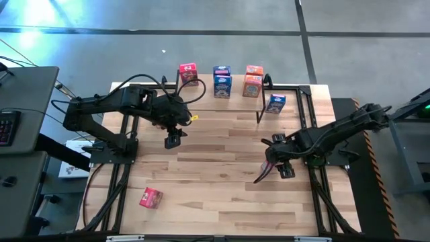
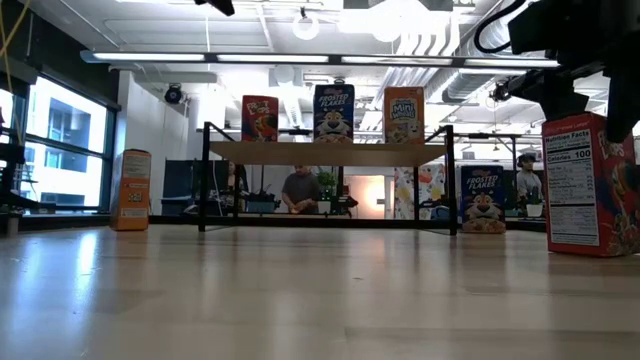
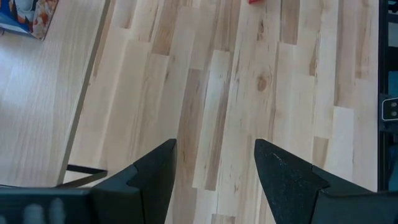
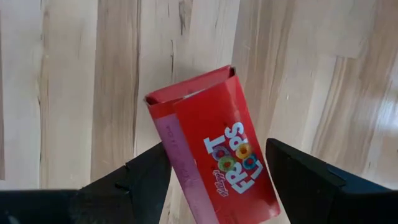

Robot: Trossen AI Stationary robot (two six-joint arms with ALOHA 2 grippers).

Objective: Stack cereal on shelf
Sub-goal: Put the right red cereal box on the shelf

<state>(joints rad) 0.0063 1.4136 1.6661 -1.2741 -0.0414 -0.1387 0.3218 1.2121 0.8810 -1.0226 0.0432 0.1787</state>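
The shelf (image 1: 228,107) (image 2: 330,152) stands at the table's far side. A pink-red (image 2: 260,118), a blue (image 2: 333,112) and an orange (image 2: 404,115) cereal box stand on its top. My right gripper (image 1: 274,163) (image 4: 217,155) points down over a red Froot Loops box (image 4: 217,143) (image 2: 590,185). That box stands on its bottom end on the table, right of centre. The gripper is open, with one finger on either side of the box's upper part. My left gripper (image 1: 175,140) (image 3: 216,155) hangs open over bare table, in front of the shelf's left end. My right gripper comes at the red box from above, fingers pointing down. One finger (image 4: 149,174) shows right beside the box's narrow pink side (image 4: 171,140). Whether it touches that side, I cannot tell. The other finger (image 4: 298,174) stands off the opposite edge.
A blue cereal box (image 1: 275,103) (image 2: 483,212) stands on the table by the shelf's right legs. A red box (image 1: 150,197) lies near the front left. An orange box (image 2: 131,190) stands at the far left. Bare table lies between the arms.
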